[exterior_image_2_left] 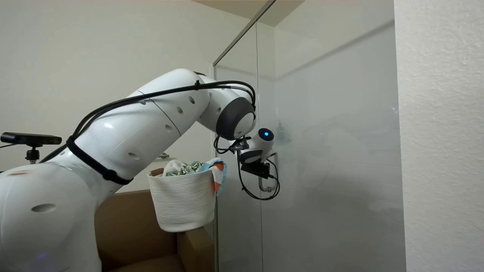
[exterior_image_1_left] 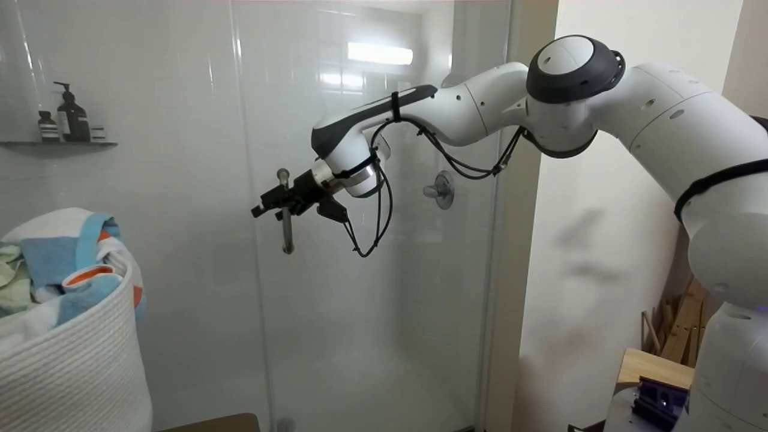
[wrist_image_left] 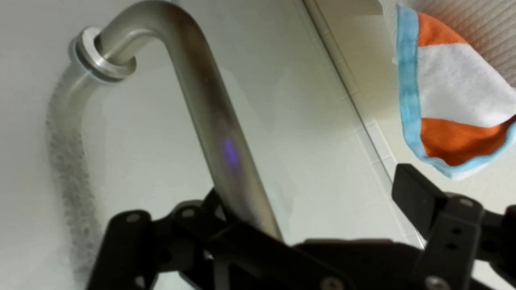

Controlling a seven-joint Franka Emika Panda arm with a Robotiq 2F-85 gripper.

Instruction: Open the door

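Note:
The clear glass shower door stands in line with the fixed glass panel in an exterior view; its glass also shows in an exterior view. Its vertical silver bar handle is partly hidden behind my gripper. The handle's lower end shows below the wrist in an exterior view. In the wrist view the handle runs down between the fingers of my gripper. The fingers are wide apart. The bar lies close to the left finger, with a wide gap to the right one. Contact cannot be told.
A white woven basket with towels stands left of the door, on a brown couch. A glass shelf with bottles is at the far left. A shower valve is behind the glass. A wall borders the door.

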